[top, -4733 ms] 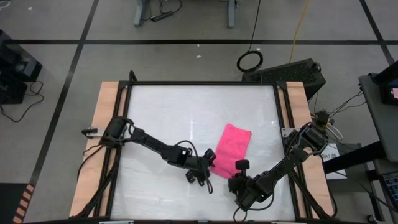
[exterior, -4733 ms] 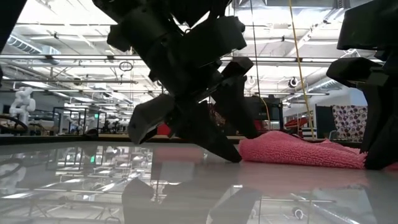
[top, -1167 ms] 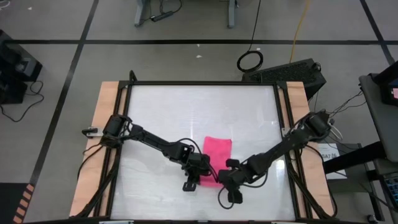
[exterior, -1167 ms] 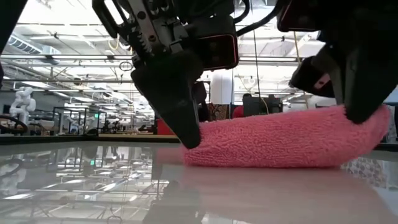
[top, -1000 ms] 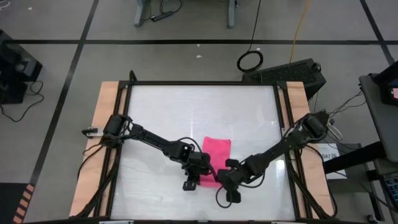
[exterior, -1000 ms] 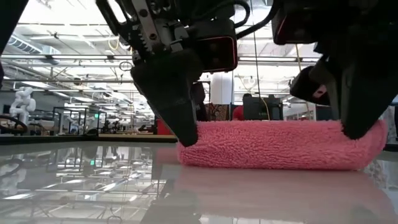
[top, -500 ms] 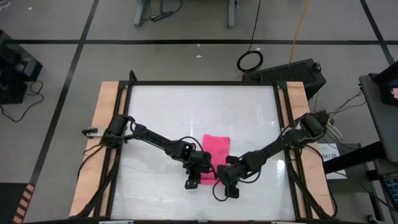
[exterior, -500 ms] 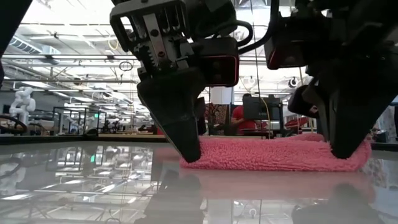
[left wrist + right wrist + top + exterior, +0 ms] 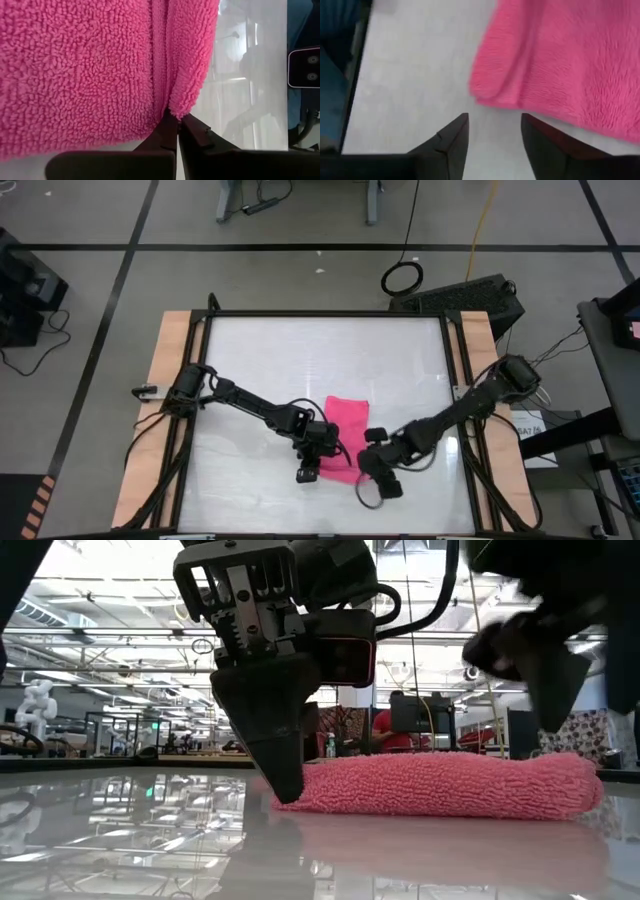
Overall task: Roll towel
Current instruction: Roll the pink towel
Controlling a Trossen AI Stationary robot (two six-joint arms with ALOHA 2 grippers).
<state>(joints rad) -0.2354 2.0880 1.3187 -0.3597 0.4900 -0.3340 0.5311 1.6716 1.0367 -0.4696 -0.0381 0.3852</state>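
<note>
The pink towel (image 9: 346,430) lies on the white table's near middle, with its near end turned over into a thick fold (image 9: 440,785). My left gripper (image 9: 312,462) stands at the fold's left end, shut on the towel (image 9: 90,65). My right gripper (image 9: 378,476) is open and hangs near the fold's right end. It is raised above the towel (image 9: 560,65) in the low view (image 9: 560,650) and has nothing between its fingers (image 9: 495,132). My left gripper pinches the left end of the towel's folded near edge (image 9: 174,107) between its two fingertips, where the hem and the turned-over lip meet. The fingers point steeply down, and their tips (image 9: 284,795) reach nearly down to the table. The towel lies on the table.
Wooden side rails (image 9: 170,380) and a black frame border the white table (image 9: 320,350). Bare table surface lies to the far side and to the left of the towel. A black cable ring (image 9: 401,278) and floor cables lie beyond the far edge.
My right gripper has opened, let go of the towel's right end and risen, drawing back toward the near right. The towel's folded near end has moved a little toward the near edge and now lies on the table. My left gripper has closed on the towel.
</note>
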